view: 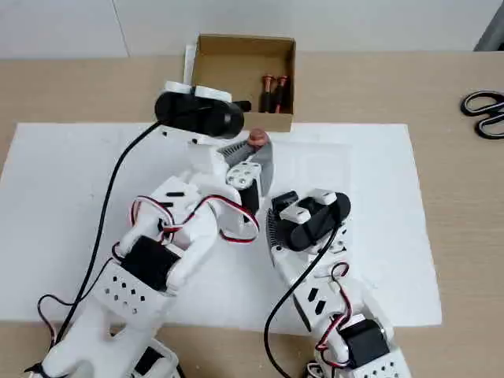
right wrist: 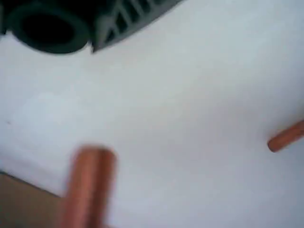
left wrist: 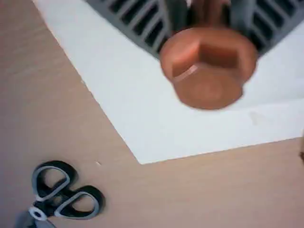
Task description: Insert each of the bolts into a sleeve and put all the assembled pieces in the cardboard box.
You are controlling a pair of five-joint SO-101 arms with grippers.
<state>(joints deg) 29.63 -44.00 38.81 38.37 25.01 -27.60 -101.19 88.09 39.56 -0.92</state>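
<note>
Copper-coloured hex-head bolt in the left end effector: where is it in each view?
High view: copper-coloured hex-head bolt in the left end effector, by the near wall of the cardboard box.
Left wrist view: upper right, head toward camera.
Right wrist view: two blurred copper rods; cannot tell if either is it.
Shared landmark: white paper sheet.

Light wooden surface (view: 457,181), evenly lit. A white sheet (view: 47,205) covers its middle, lying flat. Plain white wall (view: 315,24) runs along the far edge. Black-handled scissors (view: 484,113) lie on bare wood beside the sheet.
</note>
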